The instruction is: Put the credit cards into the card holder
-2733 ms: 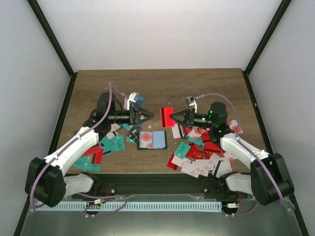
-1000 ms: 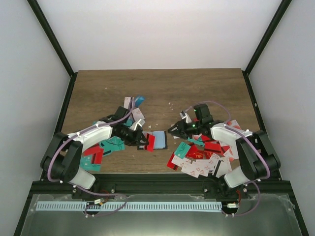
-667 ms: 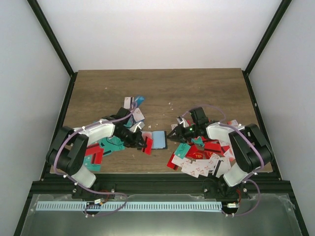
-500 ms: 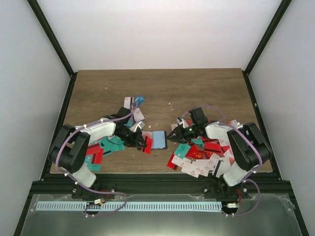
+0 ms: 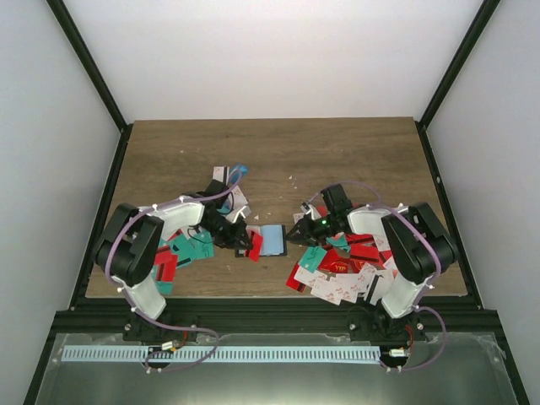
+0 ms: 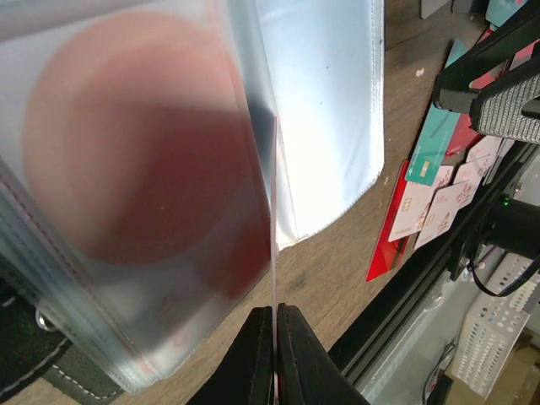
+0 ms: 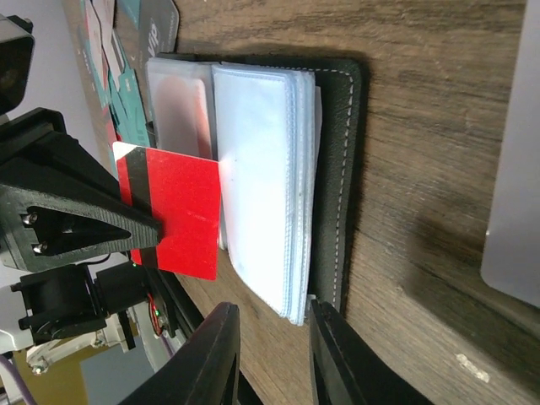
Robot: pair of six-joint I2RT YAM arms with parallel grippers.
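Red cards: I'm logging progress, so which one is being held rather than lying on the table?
The red card pinched in the left gripper, right at the card holder and its clear sleeves. The other red ones lie loose on the table.

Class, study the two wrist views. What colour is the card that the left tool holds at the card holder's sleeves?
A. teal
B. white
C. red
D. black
C: the left tool is pinched shut on a red card with a dark stripe, and the card's edge is at the clear sleeves of the open card holder.
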